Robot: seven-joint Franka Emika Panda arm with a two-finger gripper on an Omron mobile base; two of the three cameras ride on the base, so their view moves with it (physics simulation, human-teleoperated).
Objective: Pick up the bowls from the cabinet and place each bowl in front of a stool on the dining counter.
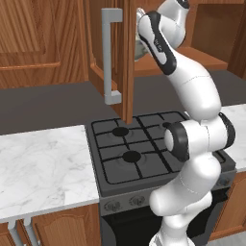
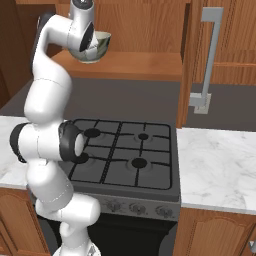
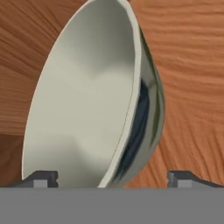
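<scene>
**Reaching for the cream bowl on the cabinet shelf**

Open at the pale cream-green bowl's rim, the gripper (image 2: 90,46) does not hold it yet; the bowl rests on the cabinet shelf (image 2: 135,65), near that shelf's 9 o'clock end in the right base view. A rim pinch makes sense here: the bowl is too wide to span, so 1 finger seems to sit inside and 1 outside the wall. In the hand view the bowl (image 3: 94,96) rises between the 2 fingertips (image 3: 41,179), its rim edge running from 6 toward 12 o'clock, yet the fingertips are wide apart with gaps to the rim, so the fingers do not press on it yet.

The cabinet door (image 1: 117,57) stands swung open, its long grey handle (image 1: 109,55) at about 11 o'clock of the stove (image 1: 137,146), leaving the shelf reachable. The arm rises over the burners, elbow bent, forearm angled up and wrist tucked in toward the shelf. Carrying to the dining counter is not yet begun.
</scene>
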